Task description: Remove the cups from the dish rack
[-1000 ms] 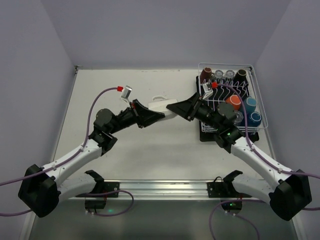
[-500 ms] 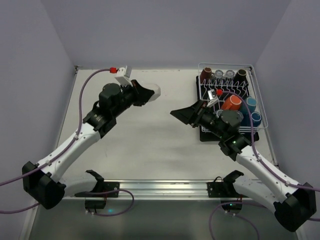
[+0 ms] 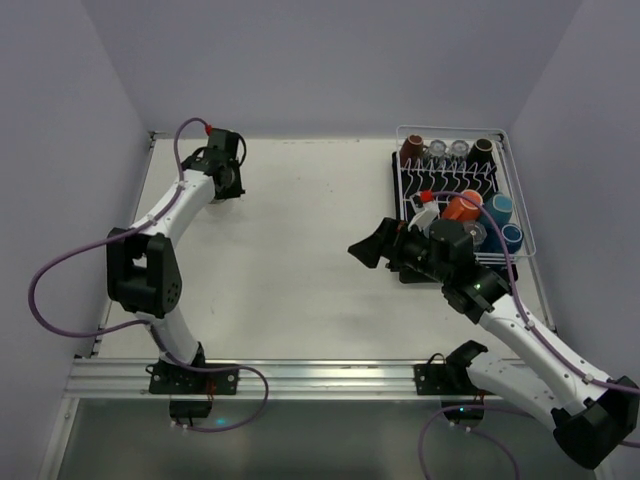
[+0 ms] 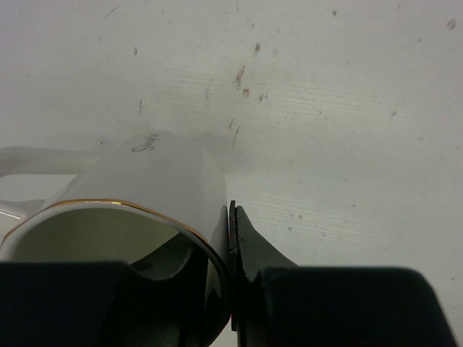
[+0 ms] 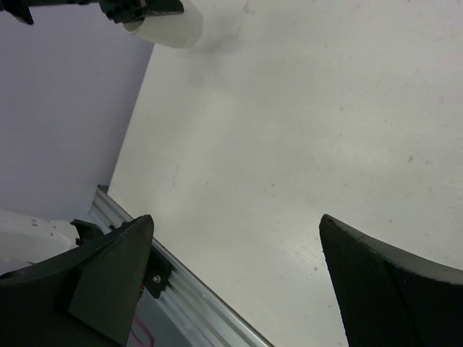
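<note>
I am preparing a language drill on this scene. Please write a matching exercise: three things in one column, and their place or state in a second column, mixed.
Things:
1. white mug
2. orange cup
3. right gripper

Place or state:
a. open, over the table
b. gripped by the left gripper
c. in the rack

Pairs: 1-b, 2-c, 3-a

the dish rack holding cups sits far right on the table, a mug far left.
</note>
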